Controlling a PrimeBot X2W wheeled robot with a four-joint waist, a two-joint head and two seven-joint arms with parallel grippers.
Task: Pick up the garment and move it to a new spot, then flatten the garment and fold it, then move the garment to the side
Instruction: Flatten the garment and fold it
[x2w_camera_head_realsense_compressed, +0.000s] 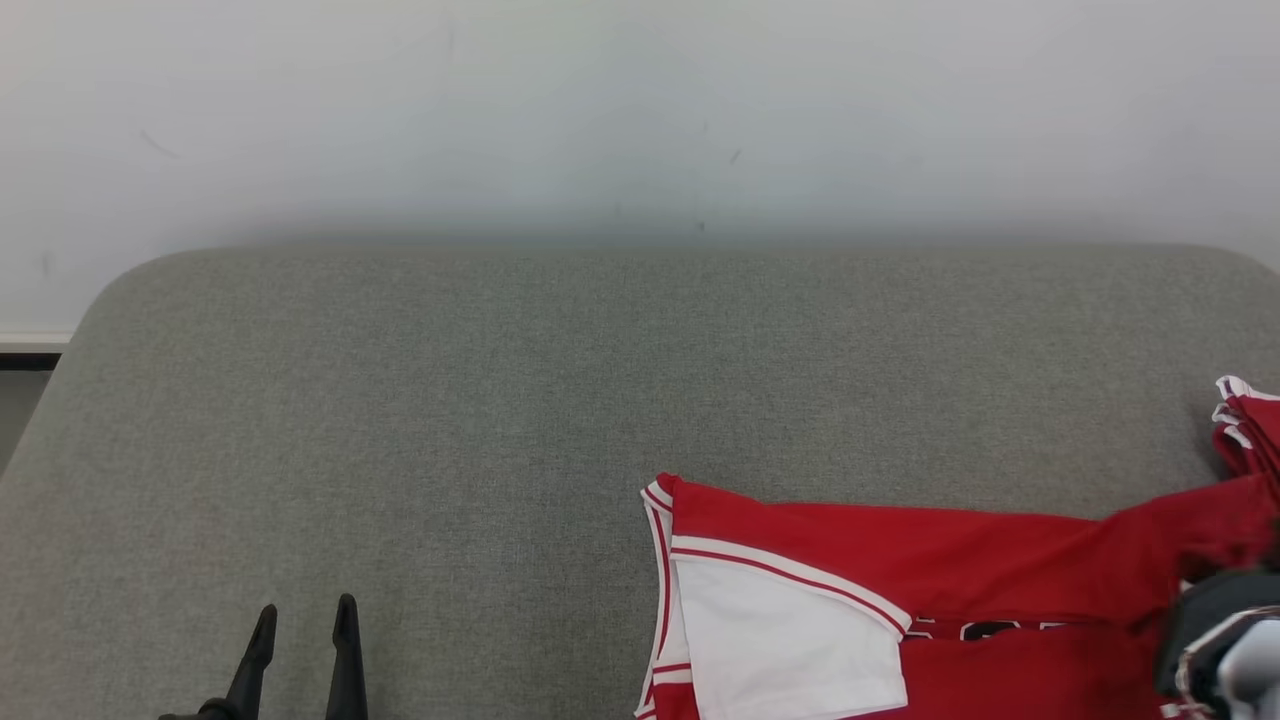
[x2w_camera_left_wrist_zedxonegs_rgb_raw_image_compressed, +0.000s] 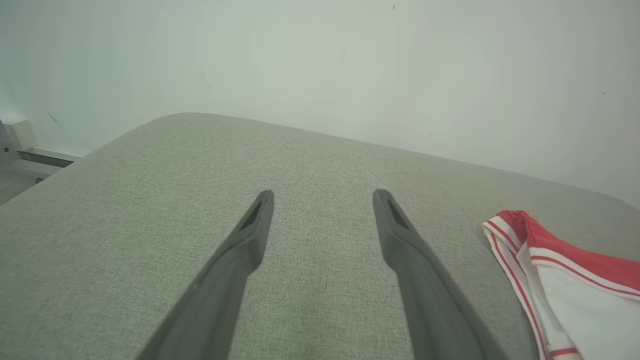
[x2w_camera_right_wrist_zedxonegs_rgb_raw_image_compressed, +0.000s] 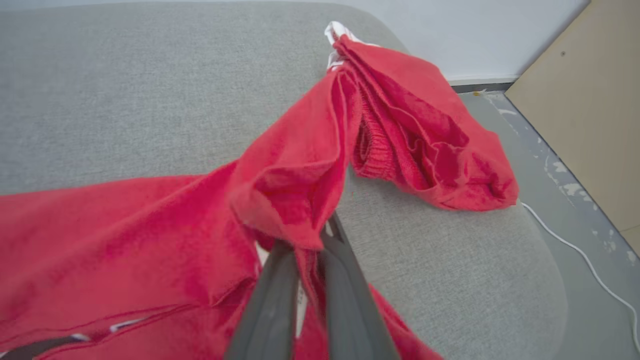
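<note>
The garment (x2w_camera_head_realsense_compressed: 950, 570) is a red jersey with white panels and red-white trim, lying at the lower right of the grey cushioned surface (x2w_camera_head_realsense_compressed: 500, 400). Its white sleeve edge (x2w_camera_left_wrist_zedxonegs_rgb_raw_image_compressed: 575, 295) shows at the right of the left wrist view. My right gripper (x2w_camera_right_wrist_zedxonegs_rgb_raw_image_compressed: 305, 240) is shut on a raised fold of the red garment (x2w_camera_right_wrist_zedxonegs_rgb_raw_image_compressed: 280, 185), whose cloth covers the fingertips; its dark wrist (x2w_camera_head_realsense_compressed: 1215, 625) sits at the head view's right edge. My left gripper (x2w_camera_head_realsense_compressed: 305, 615) is open and empty at the lower left, well clear of the jersey, fingers (x2w_camera_left_wrist_zedxonegs_rgb_raw_image_compressed: 250, 235) spread above bare fabric.
A pale wall (x2w_camera_head_realsense_compressed: 640, 110) runs behind the surface. The surface's rounded right edge drops to a grey floor (x2w_camera_right_wrist_zedxonegs_rgb_raw_image_compressed: 575, 210) with a white cable (x2w_camera_right_wrist_zedxonegs_rgb_raw_image_compressed: 590, 260) and a tan panel (x2w_camera_right_wrist_zedxonegs_rgb_raw_image_compressed: 590, 100). Bare fabric spans the left and middle.
</note>
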